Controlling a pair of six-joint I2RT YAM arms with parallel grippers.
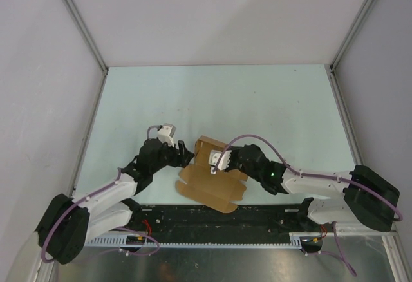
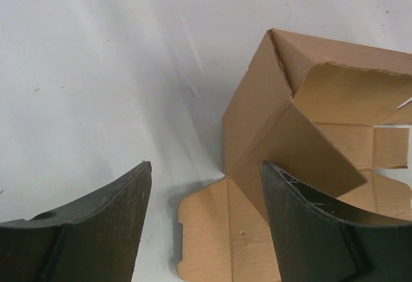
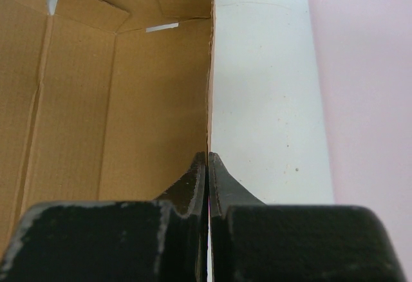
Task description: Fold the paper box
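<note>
Brown cardboard paper box (image 1: 207, 188) sits half-formed at the middle of the table's (image 1: 270, 102) near edge: base sheet flat, far wall and one side panel standing. Right hand (image 3: 207, 161) is pinched together on the edge of an upright wall. My read is that it's pinning that wall vertical so the creases don't spring back. Left hand (image 2: 205, 172) is spread wide and holds nothing. It sits just beside the box's left side, one finger next to the slanting flap, and looks lined up to push that flap inward. Risk: the board is thin, so the wall could buckle if the push outruns the pinch.
</note>
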